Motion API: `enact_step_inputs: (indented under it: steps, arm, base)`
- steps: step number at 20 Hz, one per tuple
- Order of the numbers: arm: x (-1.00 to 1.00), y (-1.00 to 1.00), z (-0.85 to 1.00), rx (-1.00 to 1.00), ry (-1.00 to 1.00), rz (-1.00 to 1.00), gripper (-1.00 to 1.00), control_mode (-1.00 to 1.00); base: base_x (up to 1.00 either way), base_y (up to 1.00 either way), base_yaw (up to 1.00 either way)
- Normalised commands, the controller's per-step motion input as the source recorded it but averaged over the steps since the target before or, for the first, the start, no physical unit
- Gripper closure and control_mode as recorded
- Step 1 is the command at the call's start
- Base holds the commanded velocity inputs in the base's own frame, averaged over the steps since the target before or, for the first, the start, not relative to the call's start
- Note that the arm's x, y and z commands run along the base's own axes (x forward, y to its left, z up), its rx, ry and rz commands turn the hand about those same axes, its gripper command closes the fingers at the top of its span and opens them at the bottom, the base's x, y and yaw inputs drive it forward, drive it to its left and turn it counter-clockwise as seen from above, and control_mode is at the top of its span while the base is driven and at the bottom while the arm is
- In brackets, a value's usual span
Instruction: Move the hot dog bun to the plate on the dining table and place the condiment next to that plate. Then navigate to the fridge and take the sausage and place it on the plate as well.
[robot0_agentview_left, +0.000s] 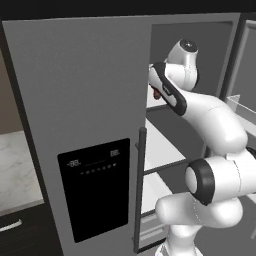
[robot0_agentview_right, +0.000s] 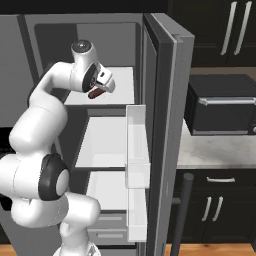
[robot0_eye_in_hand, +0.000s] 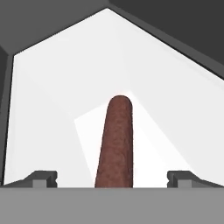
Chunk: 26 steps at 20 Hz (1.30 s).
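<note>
Hand view: sausage (robot0_eye_in_hand: 115, 144) between spread fingertips (robot0_eye_in_hand: 43, 177)

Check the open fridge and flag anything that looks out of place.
Nothing stands out. The sausage lies flat on a white shelf inside the fridge, between the open gripper's fingertips; no spill or damage shows.

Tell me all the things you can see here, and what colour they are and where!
fridge: one, grey steel, right door swung open, black dispenser panel on the shut left door
fridge shelves: several, white, inside the open fridge
door bins: two, clear white, on the open door
sausage: one, dark red-brown, lying on the top shelf
microwave: one, black, on the marble counter right of the fridge
cabinets: black, above and below that counter
gripper: one, dark tips, open, either side of the sausage
</note>
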Motion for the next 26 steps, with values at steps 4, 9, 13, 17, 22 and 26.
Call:
enact_step_inputs:
  steps: [4, 9, 13, 17, 22, 26]
  arm:
    - [0.18, 0.05, -0.18, 0.00, 0.01, 0.00, -1.00, -1.00]
    - [0.00, 0.00, -0.28, 0.00, 0.00, 0.00, -1.00, -1.00]
    - [0.14, 0.00, -0.22, 0.00, 0.04, 0.00, -1.00, -1.00]
    - [0.27, 0.00, -0.19, 0.00, 0.05, 0.00, -1.00, -1.00]
    - [0.27, 0.00, -0.23, 0.00, 0.08, 0.00, 1.00, -1.00]
    - [0.18, 0.01, -0.35, 0.00, 0.16, 0.01, 1.00, -1.00]
  base:
    - [0.00, 0.00, 0.00]
    - [0.00, 0.00, 0.00]
    - [0.00, 0.00, 0.00]
    - [0.00, 0.00, 0.00]
    - [0.00, 0.00, 0.00]
    - [0.00, 0.00, 0.00]
